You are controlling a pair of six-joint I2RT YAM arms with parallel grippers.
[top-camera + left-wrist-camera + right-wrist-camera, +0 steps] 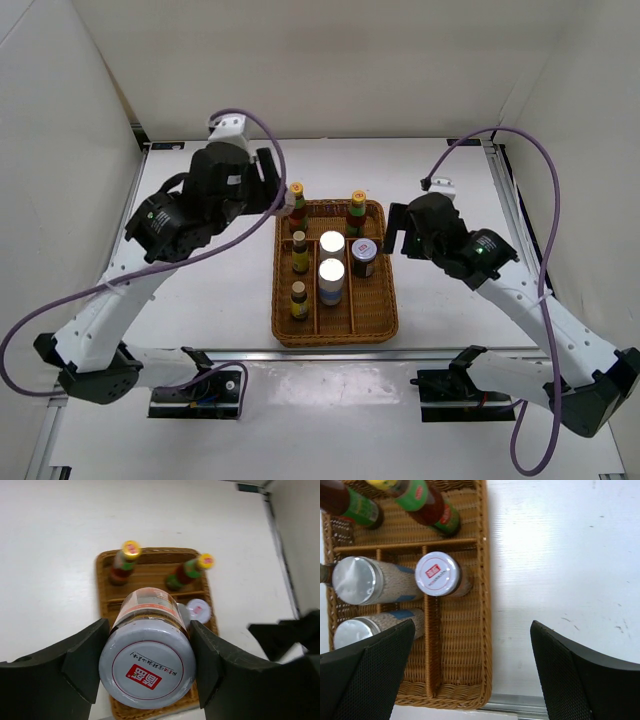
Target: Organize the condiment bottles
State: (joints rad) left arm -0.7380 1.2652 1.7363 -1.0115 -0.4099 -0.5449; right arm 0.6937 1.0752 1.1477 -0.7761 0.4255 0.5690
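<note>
I record the left gripper (148, 630) clamped on a silver-lidded jar (147, 672), held in the air by the far-left corner of the wicker tray (335, 340). The right gripper (472, 625) hangs at the tray's right edge, jaws apart, holding nothing. In the tray stand two tall bottles (357, 208) in the far compartment, two small brown bottles (300, 250) on the left, and three other jars (332, 245) centre and right

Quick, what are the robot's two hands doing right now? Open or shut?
Left gripper: closed, holding a silver-lidded jar.
Right gripper: open, holding nothing.
</note>
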